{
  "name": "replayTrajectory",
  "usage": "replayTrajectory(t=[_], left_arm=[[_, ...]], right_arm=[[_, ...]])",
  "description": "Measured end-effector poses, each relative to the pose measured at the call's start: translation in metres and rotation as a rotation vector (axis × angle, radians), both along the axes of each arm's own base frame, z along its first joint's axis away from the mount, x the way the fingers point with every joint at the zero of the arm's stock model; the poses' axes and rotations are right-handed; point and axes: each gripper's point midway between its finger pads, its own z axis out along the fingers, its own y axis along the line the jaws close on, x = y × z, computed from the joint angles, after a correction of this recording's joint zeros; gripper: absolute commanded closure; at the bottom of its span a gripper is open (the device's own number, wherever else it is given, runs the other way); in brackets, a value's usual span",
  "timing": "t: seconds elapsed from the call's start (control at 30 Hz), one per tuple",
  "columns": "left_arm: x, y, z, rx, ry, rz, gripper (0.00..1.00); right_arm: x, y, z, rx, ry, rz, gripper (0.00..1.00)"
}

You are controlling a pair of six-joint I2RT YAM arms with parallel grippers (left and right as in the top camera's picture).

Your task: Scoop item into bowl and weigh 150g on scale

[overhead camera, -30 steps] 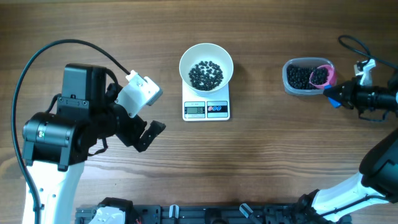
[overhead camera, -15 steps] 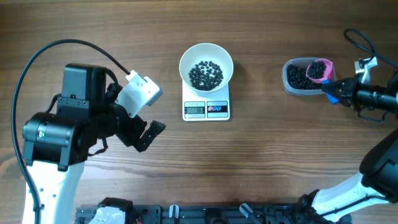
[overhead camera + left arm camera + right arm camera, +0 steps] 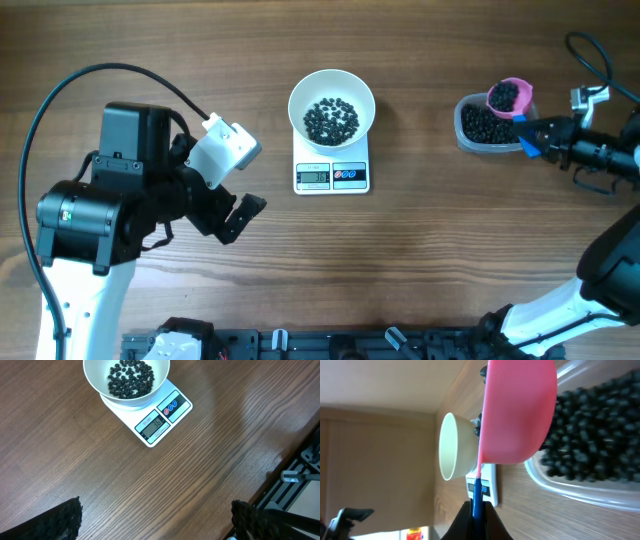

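The right hand (image 3: 538, 140) is clenching the thin blue handle (image 3: 477, 491) of the pink scoop (image 3: 508, 96). It is holding the cup, loaded with black pellets (image 3: 507, 96), just over the far edge of the clear tub (image 3: 468, 138) at the right of the surface (image 3: 420, 260). More pellets are lying in the tub.

The white bowl (image 3: 331, 88) is sitting on the scale (image 3: 331, 176) near the middle, well apart from the scoop and to its left. A modest layer of pellets is already covering its bottom. The scale's display (image 3: 153, 425) is showing 36.

The left hand (image 3: 156, 507) is hanging released, jaws wide and empty, over bare wood to the left of the scale and nearer than it.

The step in hand looks like carrying this scoopful across to the bowl. To do it well:
- The cup should be travelling level, since the pellets are round and will be rolling off at any tilt.
- It should be clearing the tub wall before moving left, then stopping over the bowl's centre.
- The pour should be coming from a slow roll of the wrist, low over the bowl, so pellets are not bouncing out.
- The scoop should not be touching the bowl or the scale, as any pressing would be falsifying the reading.
- As the target is nearing, smaller trickles are safer.
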Motion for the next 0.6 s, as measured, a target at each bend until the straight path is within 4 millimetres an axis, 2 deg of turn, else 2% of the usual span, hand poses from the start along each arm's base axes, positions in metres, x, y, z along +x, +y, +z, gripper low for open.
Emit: replayTrajectory(t=[0.4,0.57,0.6], left_arm=[[0.000,0.000,0.000,0.000,0.000,0.000,0.00],[0.000,0.000,0.000,0.000,0.000,0.000,0.00],[0.000,0.000,0.000,0.000,0.000,0.000,0.00]], right_arm=[[0.009,0.067,0.011,0.066,-0.024,0.161,0.95],[0.021,0.092,0.015,0.062,-0.054,0.209,0.95],[0.025,0.105,0.020,0.049,-0.093,0.240,0.95]])
